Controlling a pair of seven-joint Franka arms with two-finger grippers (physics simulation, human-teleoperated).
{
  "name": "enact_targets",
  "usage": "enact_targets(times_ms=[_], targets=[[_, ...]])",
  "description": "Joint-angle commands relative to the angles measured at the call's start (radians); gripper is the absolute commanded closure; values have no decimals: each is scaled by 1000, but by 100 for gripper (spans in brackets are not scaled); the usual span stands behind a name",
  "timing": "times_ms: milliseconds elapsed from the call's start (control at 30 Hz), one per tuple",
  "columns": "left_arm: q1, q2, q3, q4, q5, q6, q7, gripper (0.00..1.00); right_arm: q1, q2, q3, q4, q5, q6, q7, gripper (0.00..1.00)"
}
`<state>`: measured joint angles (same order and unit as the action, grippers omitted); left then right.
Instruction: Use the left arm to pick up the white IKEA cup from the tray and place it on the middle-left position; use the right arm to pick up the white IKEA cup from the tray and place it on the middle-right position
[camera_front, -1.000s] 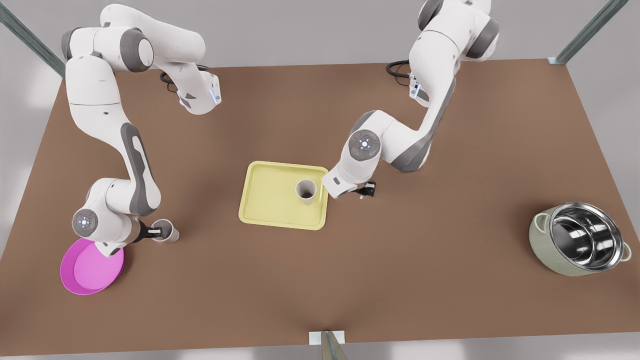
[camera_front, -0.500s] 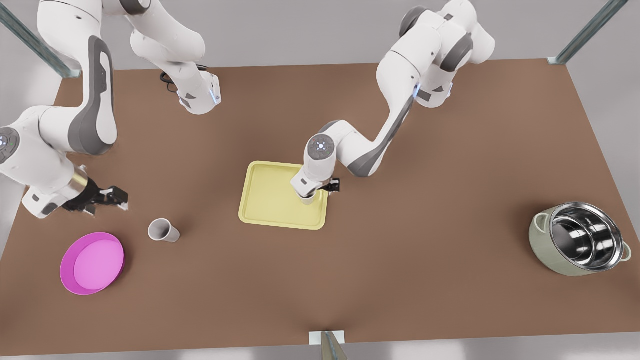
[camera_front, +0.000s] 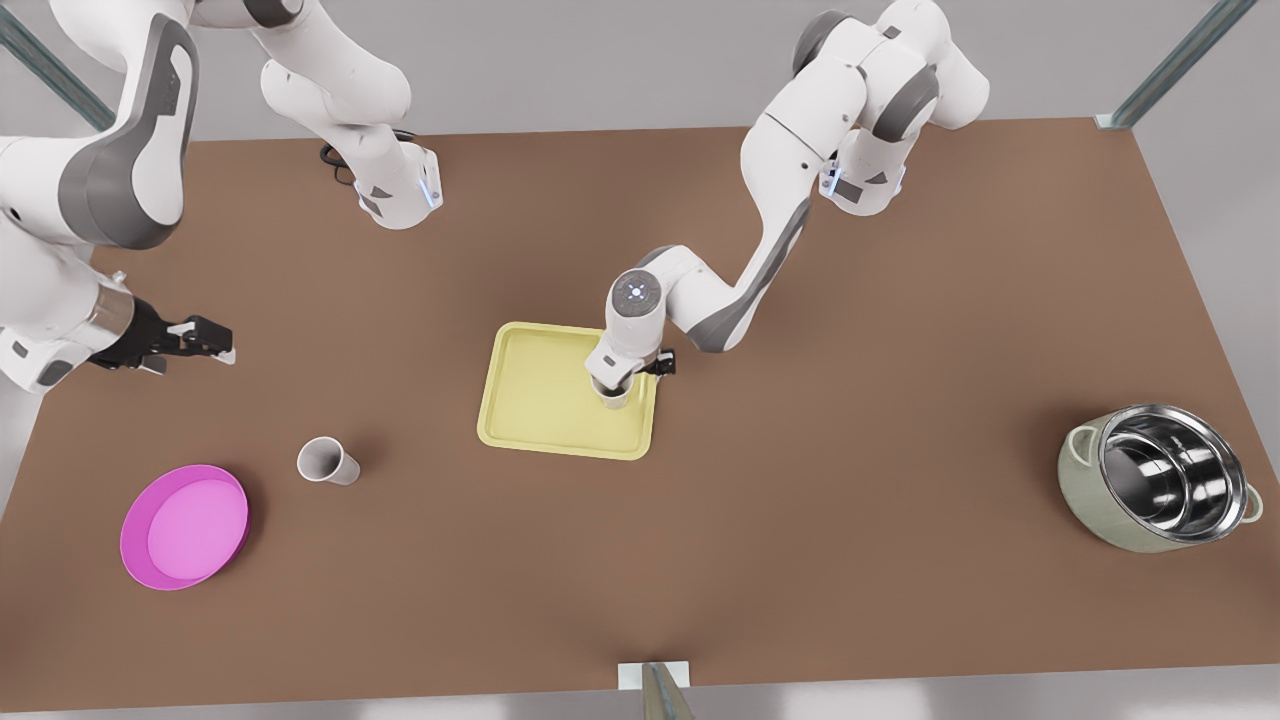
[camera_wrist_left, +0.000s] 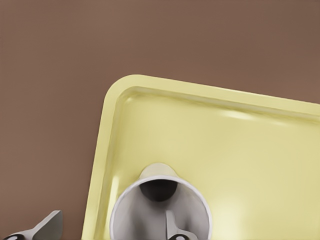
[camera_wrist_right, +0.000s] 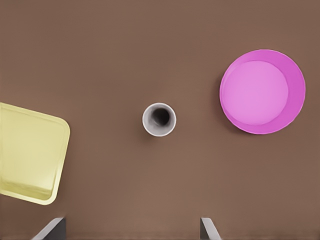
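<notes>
1. Tray (camera_front: 535, 400), pale yellow, rounded corners, low rim; flat on brown table (camera_front: 850, 330), near the middle.
2. First white cup (camera_front: 617, 398): upright, mouth up, inside the tray, close to the tray corner at the front view's right. Shown close in the left wrist view (camera_wrist_left: 150, 210), standing just beside the tray rim (camera_wrist_left: 102, 165).
3. Left gripper (camera_front: 632, 380): lowered over the first white cup, at the tray edge on the front view's right. Jaws parted, not clamped. One finger (camera_wrist_left: 176, 231) down inside the cup mouth, the other finger (camera_wrist_left: 49, 226) outside, clear of the cup wall and beyond the tray rim.
4. Second white cup (camera_front: 325, 461): upright on bare table, well apart from the tray, toward the front view's left. Seen from above in the right wrist view (camera_wrist_right: 159, 119), between tray (camera_wrist_right: 30, 150) and pink dish (camera_wrist_right: 262, 91), touching neither.
5. Right gripper (camera_front: 205, 340): raised above the table at the front view's far left, well clear of the second white cup. Jaws wide apart, holding nothing; fingertips (camera_wrist_right: 55, 227) visible at the frame edge.
6. Pink dish (camera_front: 185, 525): round, near the second white cup, at the front view's lower left.
7. Steel pot (camera_front: 1160, 490): pale green outside, upright, two handles, at the front view's far right, well apart from everything else.
</notes>
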<state>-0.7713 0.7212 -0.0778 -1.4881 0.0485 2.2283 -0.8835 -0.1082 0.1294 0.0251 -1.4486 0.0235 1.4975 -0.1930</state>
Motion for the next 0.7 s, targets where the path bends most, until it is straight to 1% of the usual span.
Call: enact_targets(times_ms=[0, 167, 233, 300, 333, 400, 467, 500, 533, 567, 600, 633, 667], targets=[[0, 7, 1, -4, 8, 53, -118, 0, -1, 1, -1, 10, 1, -31, 43, 0], [-3, 29, 1, -3, 24, 105, -138, 0, -1, 1, -1, 16, 0, -26, 32, 0], [-3, 27, 1, 0, 24, 105, -138, 0, -1, 1, -1, 17, 0, 98, 40, 0], [-3, 29, 3, 2, 24, 105, -140, 5, -1, 1, -1, 16, -4, 116, 40, 0], [-3, 29, 3, 3, 24, 105, -140, 11, -1, 1, -1, 17, -4, 116, 38, 0], [-2, 29, 4, 5, 24, 105, -140, 33, -1, 1, -1, 17, -4, 116, 41, 0], [-2, 29, 4, 6, 24, 105, -140, 47, -1, 1, -1, 19, -4, 116, 41, 0], [0, 29, 4, 8, 22, 105, -140, 54, -1, 1, -1, 19, -4, 116, 41, 0], [0, 37, 6, 9, 24, 105, -140, 56, -1, 1, -1, 19, -4, 116, 43, 0], [3, 35, 6, 9, 22, 105, -140, 63, -1, 1, -1, 19, -4, 116, 43, 0], [3, 35, 6, 9, 22, 105, -140, 73, -1, 3, -1, 19, -4, 116, 43, 0], [3, 35, 6, 9, 22, 105, -140, 75, -1, 1, -1, 19, -4, 116, 43, 0], [4, 35, 6, 9, 22, 105, -140, 75, -1, 1, -1, 19, -4, 116, 43, 0]])
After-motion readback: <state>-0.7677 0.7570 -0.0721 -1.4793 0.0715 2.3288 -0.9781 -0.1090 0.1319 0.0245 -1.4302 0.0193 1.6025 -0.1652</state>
